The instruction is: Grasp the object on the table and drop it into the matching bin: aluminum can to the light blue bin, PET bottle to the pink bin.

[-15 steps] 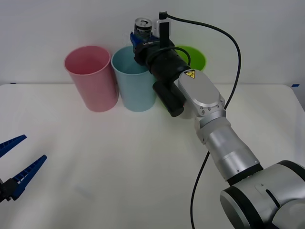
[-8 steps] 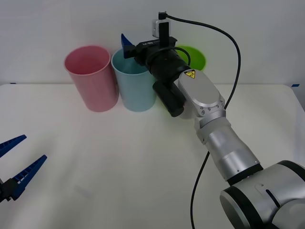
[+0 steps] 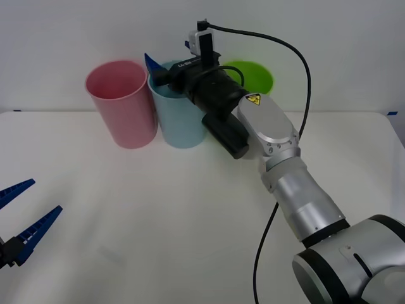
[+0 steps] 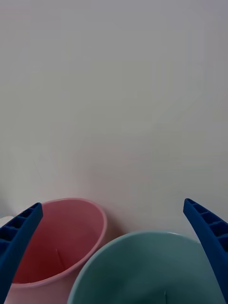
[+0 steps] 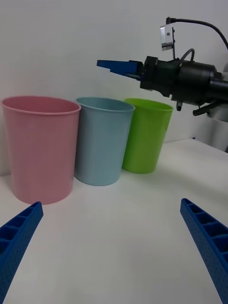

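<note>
Can released over the light blue bin (image 3: 179,120)

The right gripper (image 3: 166,65), clamping the can a second ago, is hanging wide open and empty above that bin's rim; drop looks done.

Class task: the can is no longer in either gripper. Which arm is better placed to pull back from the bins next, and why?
Right. The right gripper is open above the light blue bin, beside the pink bin, so withdrawing is probably its move. The left gripper is open low over the table, far from the bins.
</note>
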Controlling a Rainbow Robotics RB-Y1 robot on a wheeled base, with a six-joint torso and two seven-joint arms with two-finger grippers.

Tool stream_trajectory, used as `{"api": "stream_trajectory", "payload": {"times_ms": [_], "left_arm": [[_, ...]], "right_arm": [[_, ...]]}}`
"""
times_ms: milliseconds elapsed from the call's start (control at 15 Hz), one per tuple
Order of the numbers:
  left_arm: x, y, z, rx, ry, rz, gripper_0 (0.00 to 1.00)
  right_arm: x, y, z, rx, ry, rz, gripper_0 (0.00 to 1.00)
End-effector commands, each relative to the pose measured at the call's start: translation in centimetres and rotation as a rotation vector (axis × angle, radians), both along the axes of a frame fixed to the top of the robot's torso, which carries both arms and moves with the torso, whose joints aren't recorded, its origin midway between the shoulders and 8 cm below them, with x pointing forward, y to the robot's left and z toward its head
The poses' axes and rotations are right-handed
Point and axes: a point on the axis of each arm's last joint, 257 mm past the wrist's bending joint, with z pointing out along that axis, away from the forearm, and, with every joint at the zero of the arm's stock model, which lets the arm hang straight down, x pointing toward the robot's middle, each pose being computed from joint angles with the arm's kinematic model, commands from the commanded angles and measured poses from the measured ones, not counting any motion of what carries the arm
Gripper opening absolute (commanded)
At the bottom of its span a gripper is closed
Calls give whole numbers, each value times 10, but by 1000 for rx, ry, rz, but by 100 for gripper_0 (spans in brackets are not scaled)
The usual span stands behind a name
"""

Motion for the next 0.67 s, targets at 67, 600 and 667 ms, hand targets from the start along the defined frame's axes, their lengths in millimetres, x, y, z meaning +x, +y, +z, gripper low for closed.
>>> {"api": "stream_trajectory", "payload": {"times_ms": [67, 600, 667], "left_arm": [[0, 0, 0, 0, 0, 0, 100], [0, 0, 0, 0, 0, 0, 100], [0, 0, 0, 0, 0, 0, 100]], "right_arm": [[-19, 4, 2, 18, -23, 42, 100], [-122, -60, -23, -10, -96, 129, 100], [-133, -69, -27, -16, -97, 135, 100]]}}
